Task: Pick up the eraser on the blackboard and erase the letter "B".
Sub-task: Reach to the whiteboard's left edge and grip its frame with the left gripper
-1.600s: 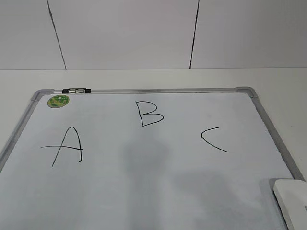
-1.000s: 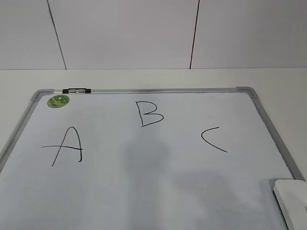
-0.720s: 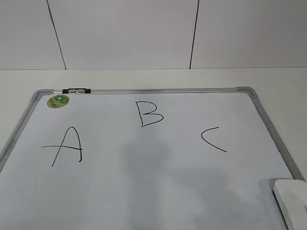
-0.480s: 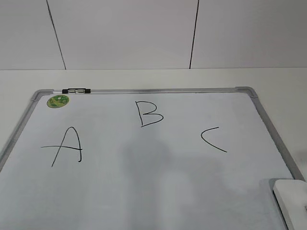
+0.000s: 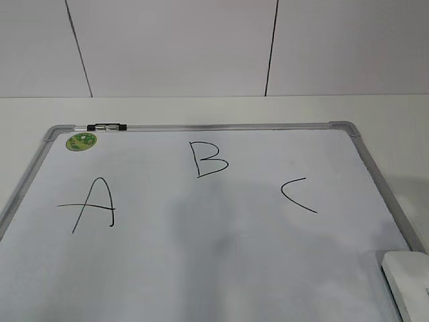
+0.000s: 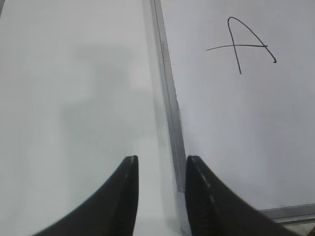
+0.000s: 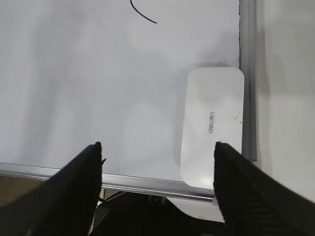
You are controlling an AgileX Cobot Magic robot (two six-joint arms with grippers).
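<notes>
The blackboard (image 5: 377,178) is a white board with a silver frame, lying flat. The letter "B" (image 5: 208,159) is whole, at top centre between the "A" (image 5: 94,204) and a "C"-like curve (image 5: 298,194). The white eraser (image 5: 409,282) lies on the board's near right corner. In the right wrist view my right gripper (image 7: 157,146) is open wide above the board's near edge, with the eraser (image 7: 211,125) just ahead by its right finger. My left gripper (image 6: 161,160) is open and empty over the board's left frame (image 6: 167,93). Neither gripper shows in the exterior view.
A round green sticker (image 5: 80,141) sits in the board's far left corner, with a small black-and-white clip (image 5: 107,126) on the top frame. The board rests on a white table (image 5: 402,114) against a white panelled wall. The "A" (image 6: 241,46) shows ahead of the left gripper.
Nothing on the board has moved. The soft shadows on the lower part of the board have shifted slightly.
</notes>
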